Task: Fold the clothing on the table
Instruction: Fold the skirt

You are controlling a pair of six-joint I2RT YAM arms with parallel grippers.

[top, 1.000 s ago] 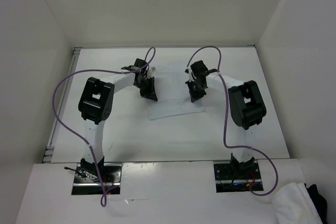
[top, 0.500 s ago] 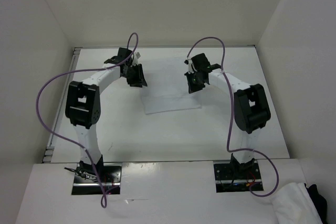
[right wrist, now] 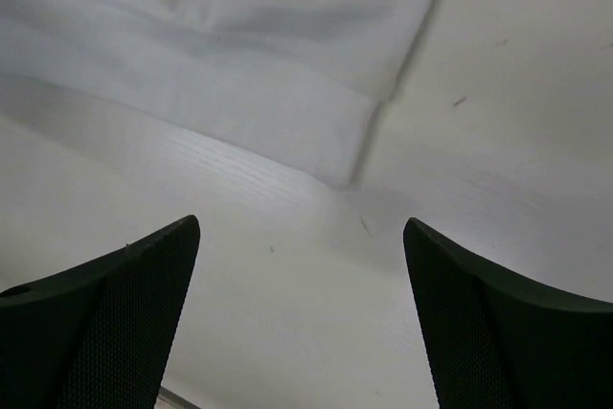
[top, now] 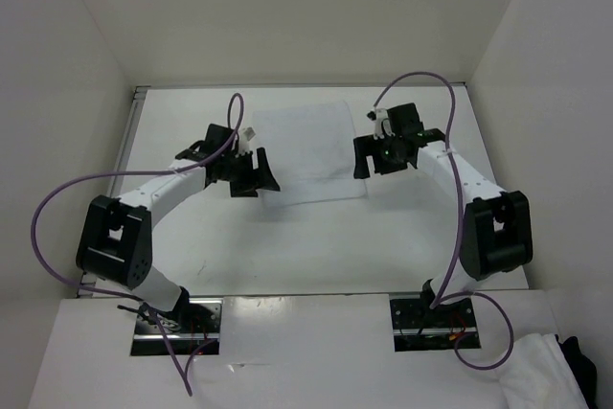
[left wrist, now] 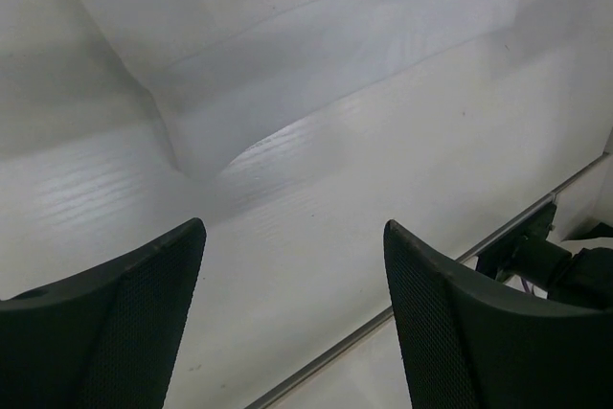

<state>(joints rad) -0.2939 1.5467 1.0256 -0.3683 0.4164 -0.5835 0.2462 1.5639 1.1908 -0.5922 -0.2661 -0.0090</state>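
The clothing (top: 308, 152), a thin plain white garment, lies flat on the table (top: 287, 241) between my two arms. My left gripper (top: 261, 179) hovers at its near-left corner, open and empty. In the left wrist view the clothing (left wrist: 287, 35) fills the top, and its corner stops short of the open gripper (left wrist: 292, 227). My right gripper (top: 364, 162) is at the garment's right edge, also open and empty. The right wrist view shows a folded corner of the clothing (right wrist: 239, 45) just beyond the open gripper (right wrist: 302, 225).
White walls close in the table on the left, back and right. A metal edge strip (top: 134, 141) runs along the left side, and another strip (left wrist: 421, 289) shows in the left wrist view. A bulkier white cloth bundle (top: 541, 373) lies off the table at the bottom right.
Both grippers opened and let go of the clothing, which now lies flat. The left arm swung out to the left and lower; the right arm moved out to the right.
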